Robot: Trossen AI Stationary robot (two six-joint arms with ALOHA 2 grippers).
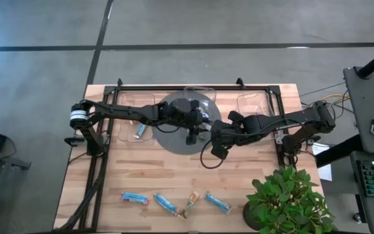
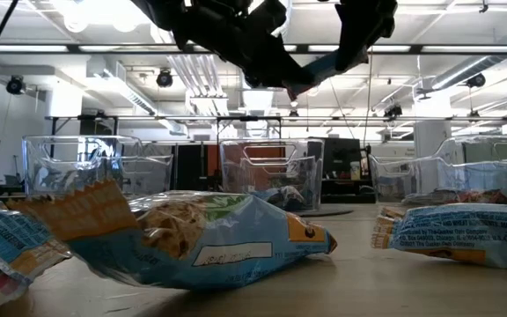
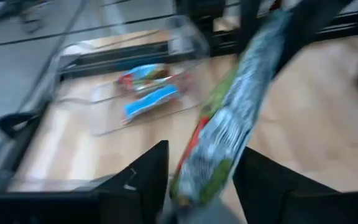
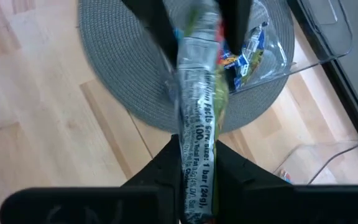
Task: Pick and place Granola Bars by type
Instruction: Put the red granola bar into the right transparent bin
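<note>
A granola bar [image 4: 197,93] in a silver wrapper with green and red print hangs in the air over the round grey mat [image 1: 174,140] at the table's middle. My right gripper [image 4: 197,158] is shut on one end of it. The bar's other end [image 3: 207,168] lies between the spread fingers of my open left gripper [image 3: 204,155]. In the high view the two grippers meet above the mat, the left [image 1: 195,133] and the right [image 1: 210,135]. Several more bars, mostly blue, lie in a row [image 1: 174,203] near the table's front edge. My right gripper pinches the bar's end [image 4: 197,180] between its two fingers, slanting down from above along the bar's length. The bar is lifted clear of the mat and reaches out toward the left gripper. My left gripper has a finger [image 3: 145,180] on either side of the bar's far end; whether it touches, I cannot tell.
A clear bin [image 1: 135,120] at the far left holds a blue bar and another bar. A second bin [image 1: 197,97] stands on the mat with bars inside, and a third bin [image 1: 255,104] is at the far right. A potted plant [image 1: 284,198] fills the near right corner.
</note>
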